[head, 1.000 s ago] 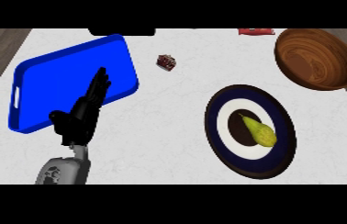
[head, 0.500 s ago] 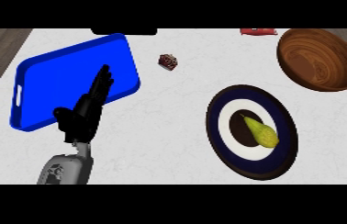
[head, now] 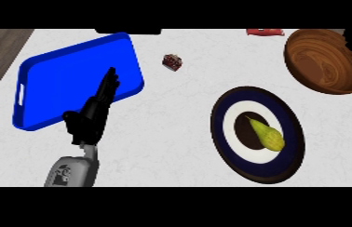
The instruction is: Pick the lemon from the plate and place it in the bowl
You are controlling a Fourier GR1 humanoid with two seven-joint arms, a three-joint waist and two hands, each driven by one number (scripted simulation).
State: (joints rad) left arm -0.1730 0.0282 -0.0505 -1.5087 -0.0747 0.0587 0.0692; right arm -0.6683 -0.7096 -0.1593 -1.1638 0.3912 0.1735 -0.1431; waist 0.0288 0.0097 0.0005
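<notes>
A yellow-green lemon (head: 267,134), elongated with a pointed end, lies on the dark centre of a round plate (head: 227,114) with a navy rim and white ring, at the lower right. The brown wooden bowl (head: 320,59) sits at the upper right, partly cut off by the edge. My left hand (head: 91,114) is at the lower left, open with fingers straight, pointing up over the corner of the blue tray. It is far from the plate and holds nothing. A bit of my right hand shows at the right edge, over the bowl.
A large blue tray (head: 62,77) with a handle slot lies at the upper left. A small dark red object (head: 172,62) sits on the white counter between tray and bowl. A red thing (head: 265,31) peeks in at the top edge.
The view has shifted slightly, so plate, bowl and tray sit a little further right. The left hand stays open in much the same pose.
</notes>
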